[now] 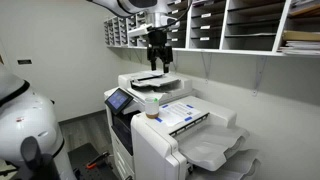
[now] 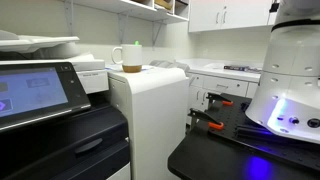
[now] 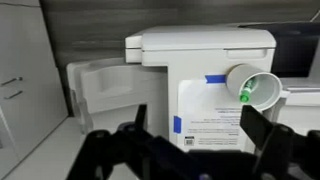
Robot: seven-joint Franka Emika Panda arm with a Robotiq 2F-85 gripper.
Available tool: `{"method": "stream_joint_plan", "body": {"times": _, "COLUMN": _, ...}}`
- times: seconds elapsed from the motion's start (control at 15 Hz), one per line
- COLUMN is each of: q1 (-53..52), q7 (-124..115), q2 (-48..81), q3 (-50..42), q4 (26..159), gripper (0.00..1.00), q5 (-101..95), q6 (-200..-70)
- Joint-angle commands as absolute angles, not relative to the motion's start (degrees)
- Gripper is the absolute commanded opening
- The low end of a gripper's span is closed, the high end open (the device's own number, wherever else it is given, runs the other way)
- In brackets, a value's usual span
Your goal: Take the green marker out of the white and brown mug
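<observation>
Gripper [image 1: 158,62]: fingers spread wide, empty, hanging above copier [image 1: 180,140]. White and brown mug [image 3: 255,88]: on copier top, two o'clock in wrist view. Green marker [image 3: 245,96]: inside mug.

This is an office copy room: a big white copier [image 1: 160,140] with a touchscreen panel [image 2: 30,92], wall pigeonholes [image 1: 240,25] (mostly empty), and white cabinets [image 2: 225,14] overhead.

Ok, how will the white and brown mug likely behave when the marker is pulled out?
The white and brown mug looks small and probably light, so it may tip if the green marker drags on its rim. It stands on the smooth white copier top, so a push would likely slide it.
</observation>
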State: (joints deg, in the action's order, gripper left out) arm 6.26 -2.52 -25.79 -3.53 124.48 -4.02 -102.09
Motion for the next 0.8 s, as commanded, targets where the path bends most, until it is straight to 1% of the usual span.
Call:
{"method": "stream_joint_plan", "body": {"times": 0.0, "q1": 5.9, "q7": -2.6, "q2": -25.7, "q3": -3.8, "q4": 124.3, "gripper": 1.00, "q5": -4.1, "q6": -101.9}}
{"method": "stream_joint_plan", "body": {"times": 0.27, "q1": 4.0, "q7": 4.5, "q2": -22.7, "q3": -3.3, "q4": 123.0, "gripper": 1.00, "q5": -6.6, "q6": -98.7}}
{"method": "stream_joint_plan", "body": {"times": 0.73, "q1": -2.4, "q7": 15.3, "q2": -10.0, "q3": -0.1, "q4": 119.6, "gripper": 1.00, "q5": -6.5, "q6": -98.4}}
